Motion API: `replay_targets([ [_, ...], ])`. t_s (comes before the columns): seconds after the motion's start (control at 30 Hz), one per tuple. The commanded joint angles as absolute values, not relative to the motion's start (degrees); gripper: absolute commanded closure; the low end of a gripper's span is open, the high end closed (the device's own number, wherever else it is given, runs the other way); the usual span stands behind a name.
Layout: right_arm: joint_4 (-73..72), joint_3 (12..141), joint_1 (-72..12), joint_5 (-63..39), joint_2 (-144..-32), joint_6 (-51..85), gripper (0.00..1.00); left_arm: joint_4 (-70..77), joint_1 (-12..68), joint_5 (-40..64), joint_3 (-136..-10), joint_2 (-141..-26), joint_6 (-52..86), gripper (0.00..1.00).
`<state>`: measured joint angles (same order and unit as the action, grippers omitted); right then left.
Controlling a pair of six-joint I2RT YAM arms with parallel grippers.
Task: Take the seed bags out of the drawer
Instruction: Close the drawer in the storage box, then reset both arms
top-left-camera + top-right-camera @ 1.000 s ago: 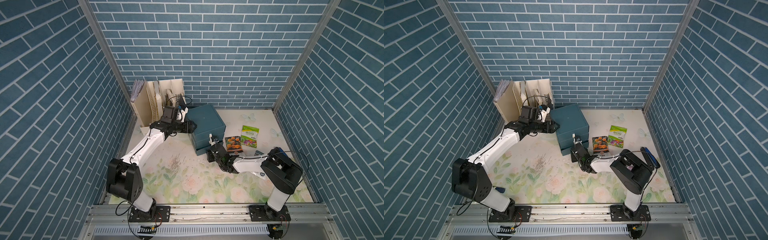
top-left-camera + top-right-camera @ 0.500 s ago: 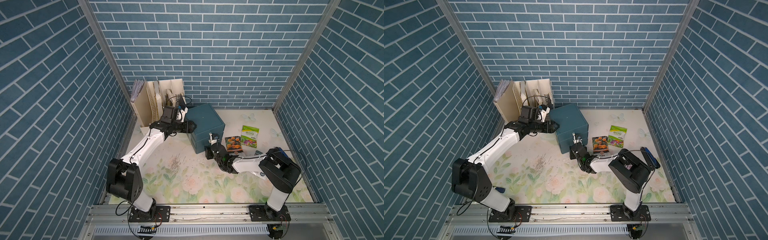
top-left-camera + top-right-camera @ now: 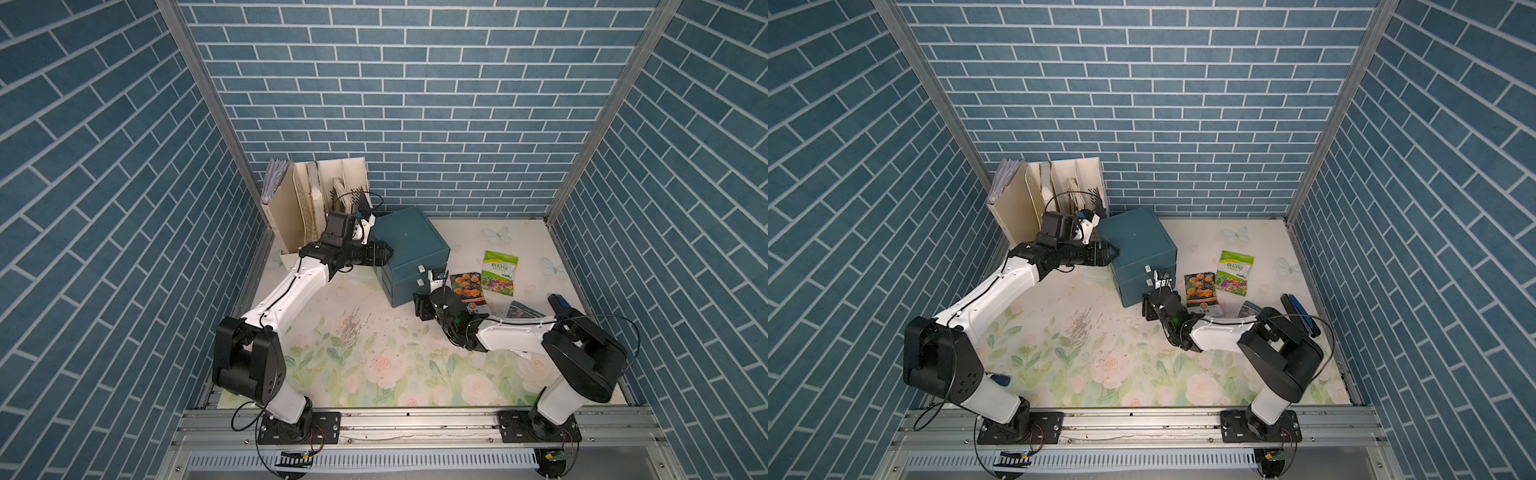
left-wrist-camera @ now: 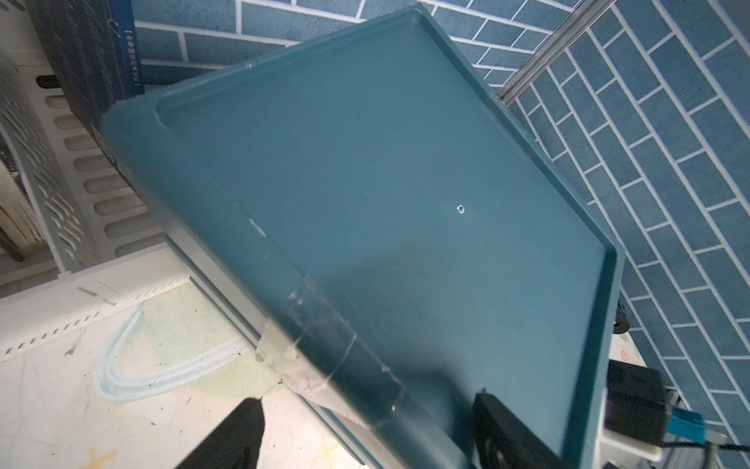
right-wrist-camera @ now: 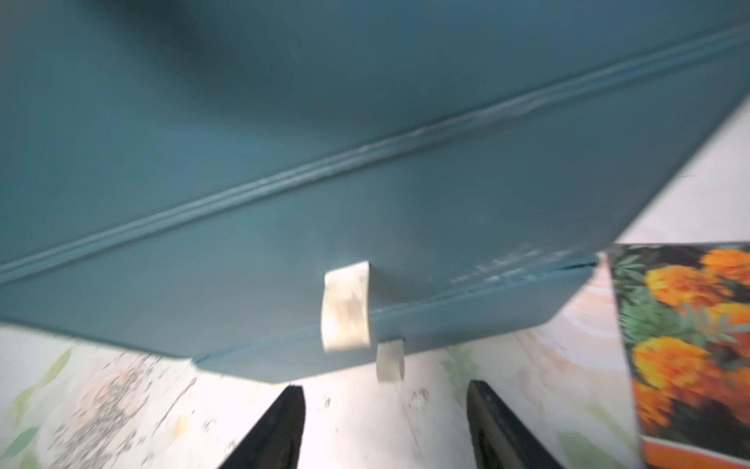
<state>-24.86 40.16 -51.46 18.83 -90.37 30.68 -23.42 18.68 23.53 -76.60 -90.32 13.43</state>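
The seed bags [image 3: 467,286] lie on the bench [image 3: 374,332] beside the cabinet [image 3: 409,237], so the drawer [image 5: 466,329] seems emptied and is almost shut. The right fingers [image 5: 280,426] stand wide and empty before its pull tab [image 5: 389,361]. The left fingers [image 4: 239,434], apart, straddle the cabinet's top edge, probably to steady it.

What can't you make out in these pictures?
- Third bag: mostly behind the right arm in both top views.
- Drawer inside: hidden within the cabinet; right wrist view blurred.
- Green bag's small print: too small in top views.
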Motion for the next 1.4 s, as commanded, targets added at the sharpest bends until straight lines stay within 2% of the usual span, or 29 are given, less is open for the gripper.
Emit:
replay_targets([
  [0.0,-19.59,36.80,-51.39,19.19,-83.94,32.51,0.25,-33.15,18.28,19.17,-75.36,-92.31,11.94,0.12],
  [0.07,-16.87,35.17,-51.30,19.53,-79.99,32.65,0.20,-32.42,18.28,18.81,-76.17,-92.15,12.45,0.07],
  [0.1,-15.23,34.56,-51.27,19.77,-78.04,32.69,0.16,-32.06,18.24,18.65,-76.73,-92.11,12.65,0.00],
  [0.27,-7.92,32.91,-50.94,19.88,-69.68,32.21,0.01,-29.05,18.26,17.21,-78.97,-90.26,14.18,0.00],
  [0.53,-0.35,31.77,-46.44,17.06,-60.33,31.49,0.00,-23.37,18.28,14.87,-78.84,-84.50,16.89,0.00],
  [0.77,4.08,33.50,-36.78,12.38,-57.73,27.87,0.00,-17.50,18.28,11.85,-71.32,-76.60,19.43,0.00],
  [1.1,1.24,37.69,-22.93,10.82,-63.16,21.44,0.00,-9.23,18.05,4.65,-56.46,-66.88,16.41,0.00],
  [1.37,-6.40,39.83,-13.70,14.01,-72.16,14.67,0.00,-0.56,16.99,-4.90,-47.46,-65.96,12.90,0.00],
])
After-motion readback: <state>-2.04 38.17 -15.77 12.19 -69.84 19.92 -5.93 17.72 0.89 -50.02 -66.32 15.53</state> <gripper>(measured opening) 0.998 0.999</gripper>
